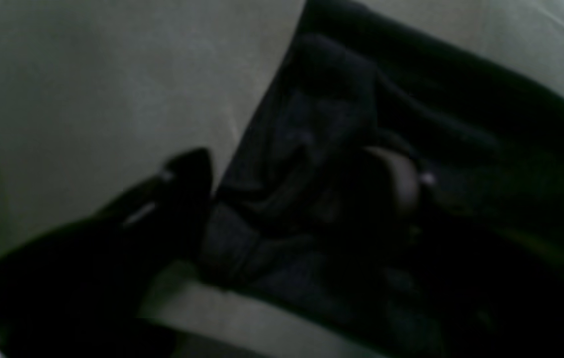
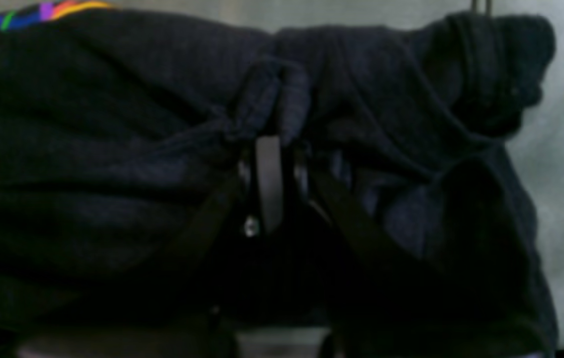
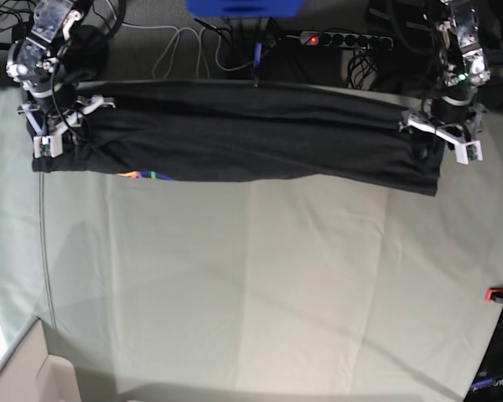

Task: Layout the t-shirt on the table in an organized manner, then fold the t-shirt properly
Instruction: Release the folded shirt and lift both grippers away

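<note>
The dark t-shirt (image 3: 251, 138) is stretched in a long band across the far side of the table (image 3: 251, 285), with its rainbow graphic (image 3: 142, 175) peeking out along the lower edge at the left. My right gripper (image 3: 54, 138) is at the band's left end. In the right wrist view it (image 2: 274, 144) is shut on a bunched fold of the t-shirt (image 2: 113, 124). My left gripper (image 3: 443, 142) is at the right end. In the left wrist view its fingers (image 1: 187, 174) stand wide apart, open, with the t-shirt (image 1: 322, 99) lying loose between them on the table (image 1: 113, 74).
A red clamp (image 3: 499, 294) sits at the table's right edge. A power strip (image 3: 344, 38) and cables lie behind the far edge. A pale box corner (image 3: 25, 368) shows at the bottom left.
</note>
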`<state>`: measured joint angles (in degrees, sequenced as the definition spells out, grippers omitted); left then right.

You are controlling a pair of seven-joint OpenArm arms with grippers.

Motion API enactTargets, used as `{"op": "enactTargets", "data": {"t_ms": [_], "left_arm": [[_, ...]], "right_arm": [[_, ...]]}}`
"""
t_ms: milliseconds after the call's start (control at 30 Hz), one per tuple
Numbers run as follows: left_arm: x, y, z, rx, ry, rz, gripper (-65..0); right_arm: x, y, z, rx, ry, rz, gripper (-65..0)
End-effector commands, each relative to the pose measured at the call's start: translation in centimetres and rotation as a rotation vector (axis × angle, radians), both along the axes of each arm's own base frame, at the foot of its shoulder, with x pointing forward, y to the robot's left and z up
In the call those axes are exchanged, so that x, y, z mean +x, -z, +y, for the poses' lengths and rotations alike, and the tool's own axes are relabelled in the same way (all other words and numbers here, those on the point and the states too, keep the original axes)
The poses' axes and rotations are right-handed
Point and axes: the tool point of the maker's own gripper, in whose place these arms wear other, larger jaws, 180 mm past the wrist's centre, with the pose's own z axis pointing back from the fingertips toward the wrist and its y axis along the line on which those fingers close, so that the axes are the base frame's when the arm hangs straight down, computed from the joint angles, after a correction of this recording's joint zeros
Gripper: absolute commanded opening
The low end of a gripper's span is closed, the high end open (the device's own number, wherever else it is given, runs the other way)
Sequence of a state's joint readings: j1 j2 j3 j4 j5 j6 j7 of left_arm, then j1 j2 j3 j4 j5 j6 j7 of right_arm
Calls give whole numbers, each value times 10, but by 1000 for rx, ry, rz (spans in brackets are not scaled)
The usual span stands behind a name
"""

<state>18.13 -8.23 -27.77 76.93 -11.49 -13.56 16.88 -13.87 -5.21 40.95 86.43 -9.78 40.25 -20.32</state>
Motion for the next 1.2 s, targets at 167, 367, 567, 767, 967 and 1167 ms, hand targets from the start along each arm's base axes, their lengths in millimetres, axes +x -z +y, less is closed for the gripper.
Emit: {"op": "enactTargets", "data": {"t_ms": [167,367,567,767,967,1167], "left_arm": [[-3,-13,20,26,-39,-39,-56],[-1,-16,28,30,-65,-50,-45],[17,-23,25,20,-66,-89,-44],[22,-6,-4,-10,18,-49,-47],[14,16,-8,-39,10,7,-47],[9,23,-8,-48,4,26,-139]], "right_arm": [[4,-8,-5,-13,4,-33,-543],[-2,-9,-14,-19,37,-30,-377],[-9,-18,-29,-39,104,-49,-322],[-8,-23,-31,-53,102,-58,-323],[-12,-24,-38,-62,120,-56,-323],[-14,-26,-46,-71,145,-60,-323]]}}
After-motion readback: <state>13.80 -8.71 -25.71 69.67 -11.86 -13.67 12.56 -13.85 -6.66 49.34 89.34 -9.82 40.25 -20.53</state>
